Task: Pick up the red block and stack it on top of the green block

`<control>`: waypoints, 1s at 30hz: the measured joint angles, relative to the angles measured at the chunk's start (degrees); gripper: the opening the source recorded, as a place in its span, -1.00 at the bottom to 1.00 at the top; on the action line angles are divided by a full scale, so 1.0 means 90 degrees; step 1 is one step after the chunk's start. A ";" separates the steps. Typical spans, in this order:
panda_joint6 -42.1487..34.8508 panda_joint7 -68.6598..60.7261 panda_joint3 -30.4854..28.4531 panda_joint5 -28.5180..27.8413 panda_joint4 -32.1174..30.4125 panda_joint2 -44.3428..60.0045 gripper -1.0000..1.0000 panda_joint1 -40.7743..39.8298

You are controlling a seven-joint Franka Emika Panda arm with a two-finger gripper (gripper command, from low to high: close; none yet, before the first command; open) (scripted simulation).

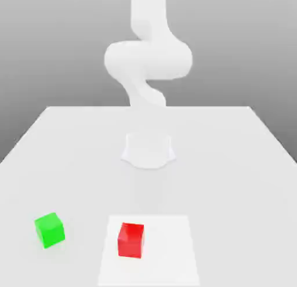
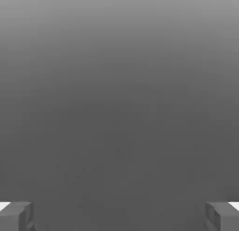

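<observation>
Surface: a broad, plain pale-grey tabletop [image 1: 220, 181] stretched back to a straight far edge, with a flat white rectangular patch [image 1: 168, 251] near its front.
Room: a grey backdrop [image 1: 243, 48] shaded from lighter above to darker below.
Red block: a small bright red cube with plain smooth faces [image 1: 131, 240] sat on the white patch, its top brighter than its front.
Green block: a small bright green cube with smooth faces [image 1: 50, 230] rested on the tabletop toward the exterior view's left, apart from the red one, turned at an angle.
Exterior view: it showed both cubes and the white arm [image 1: 149, 60].
Hand view: it showed the two-finger gripper [image 2: 119, 217] spread wide, nothing between its fingers.
</observation>
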 joint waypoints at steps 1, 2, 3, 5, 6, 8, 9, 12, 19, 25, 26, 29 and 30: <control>0.0136 0.0014 -0.0007 -0.0006 -0.0116 0.0254 0.00 -0.0019; 0.0265 0.0027 -0.0013 -0.0010 -0.0228 0.0497 0.00 -0.0037; 0.0392 0.0042 -0.0023 -0.0016 -0.0337 0.0734 0.00 -0.0052; 0.0641 0.0065 -0.0035 -0.0022 -0.0551 0.1200 0.00 -0.0089; 0.0764 0.0077 -0.0044 -0.0025 -0.0658 0.1431 0.00 -0.0105; 0.1011 0.0099 -0.0060 -0.0030 -0.0870 0.1893 0.00 -0.0139; 0.1135 0.0110 -0.0070 -0.0032 -0.0976 0.2124 0.00 -0.0154; 0.1505 0.0142 -0.0111 -0.0037 -0.1295 0.2816 0.00 -0.0190; 0.2365 0.0172 -0.0203 0.0013 -0.2038 0.4432 0.00 -0.0280; 0.3395 0.0112 -0.0144 0.0127 -0.2130 0.5817 0.00 -0.0350; 0.3590 0.0095 -0.0120 0.0147 -0.2099 0.6047 0.00 -0.0370; 0.3753 0.0084 -0.0103 0.0162 -0.2072 0.6240 -1.00 -0.0384; 0.3754 0.0088 -0.0102 0.0158 -0.2072 0.6240 -1.00 -0.0386</control>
